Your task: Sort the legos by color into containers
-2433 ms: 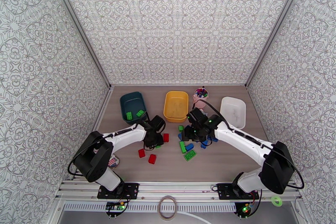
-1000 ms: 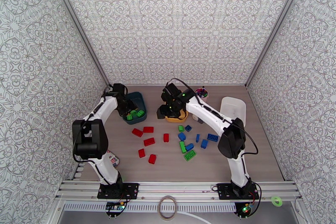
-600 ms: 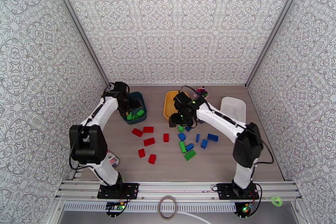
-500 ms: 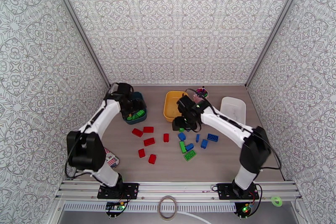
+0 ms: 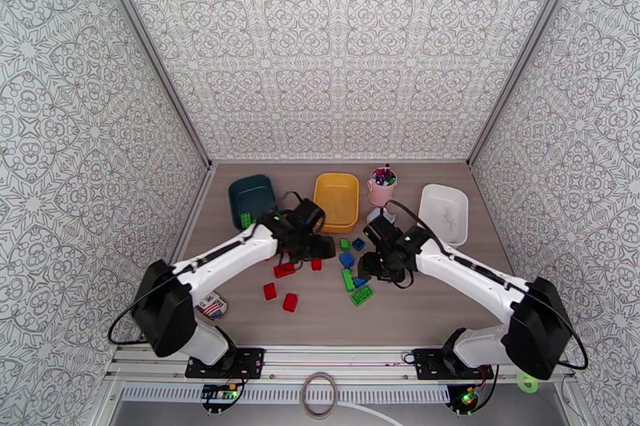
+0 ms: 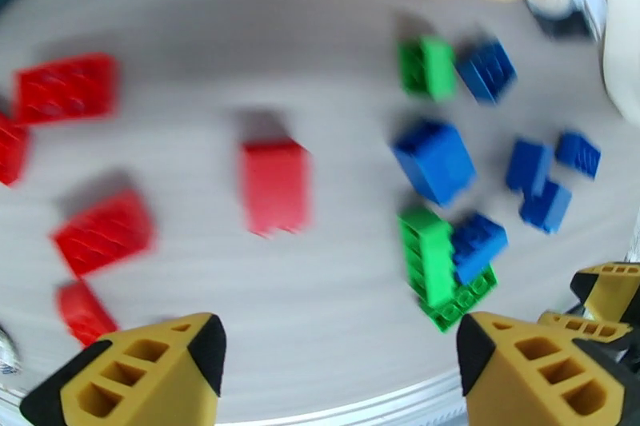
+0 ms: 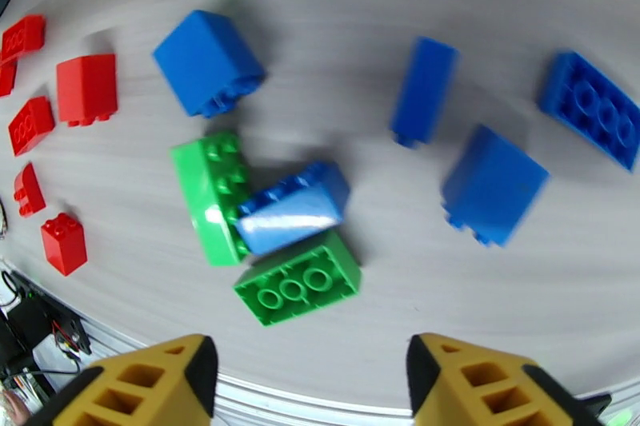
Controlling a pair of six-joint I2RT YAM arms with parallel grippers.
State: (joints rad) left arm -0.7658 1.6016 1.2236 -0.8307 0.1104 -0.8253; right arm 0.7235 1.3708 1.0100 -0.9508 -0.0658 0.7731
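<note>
Loose legos lie mid-table: red ones [image 5: 270,290] on the left, green [image 5: 362,295] and blue [image 5: 346,259] ones on the right. The teal tub [image 5: 254,189] holds green legos [image 5: 246,220]; the yellow tub [image 5: 336,197] and white tub [image 5: 445,212] stand further right. My left gripper [image 5: 320,246] hovers open over the red group, with a red brick [image 6: 274,184] ahead of its empty fingers [image 6: 160,368]. Over the green and blue cluster my right gripper [image 5: 372,268] is open, and a flat green brick [image 7: 298,285] lies just beyond its empty fingers [image 7: 480,380].
A pink cup of pens [image 5: 382,184] stands between the yellow and white tubs. A striped packet [image 5: 210,306] lies by the left arm's base. Patterned walls close in the table on three sides.
Both arms have swung back from the tubs toward the near side. The left came from the teal tub to the red bricks, the right from the yellow tub to the blue-green cluster.
</note>
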